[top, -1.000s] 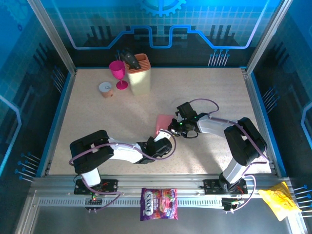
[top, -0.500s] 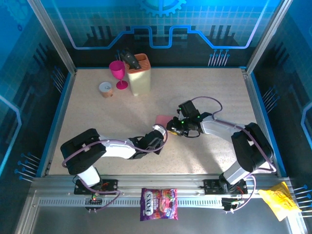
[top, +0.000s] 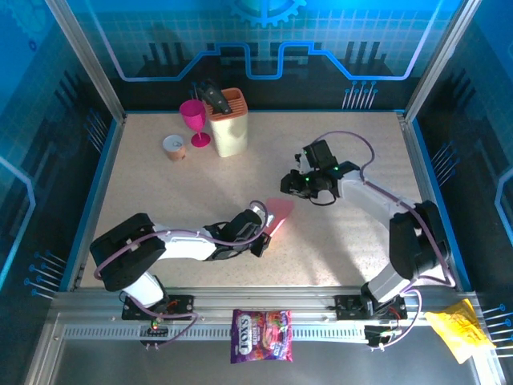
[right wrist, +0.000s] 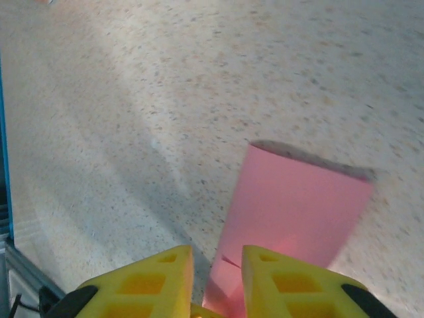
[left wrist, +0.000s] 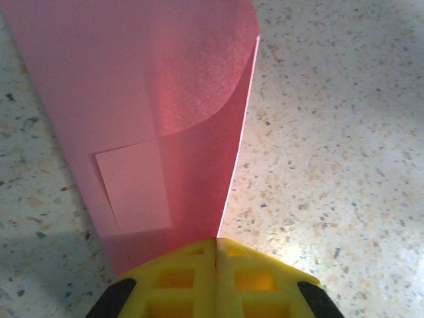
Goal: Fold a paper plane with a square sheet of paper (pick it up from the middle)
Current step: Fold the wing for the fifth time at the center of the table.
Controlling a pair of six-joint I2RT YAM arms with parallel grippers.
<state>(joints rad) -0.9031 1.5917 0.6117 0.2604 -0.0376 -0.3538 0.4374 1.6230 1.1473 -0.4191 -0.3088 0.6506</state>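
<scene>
At the near edge, a candy bag [top: 261, 335] reads FOX'S.

Your left arm [top: 188, 243] and right arm [top: 369, 196] wear smooth white shells between black joints, with thin purple cables [top: 346, 133] looping alongside. The left gripper [left wrist: 216, 246] and right gripper [right wrist: 217, 262] carry chunky yellow plastic fingers [right wrist: 162, 278] with square pockets, on black mounts.

The paper [top: 280, 212] lies near the middle of the table [top: 345, 144], its near-left end at the left gripper [top: 262, 228]. The right gripper [top: 291, 183] sits behind it, seemingly apart. The knife block [top: 229, 128] stands at the back, just left of centre, with the goblet [top: 193, 119] to its left. The candy bag [top: 260, 335] is on the front rail [top: 337, 330].
</scene>
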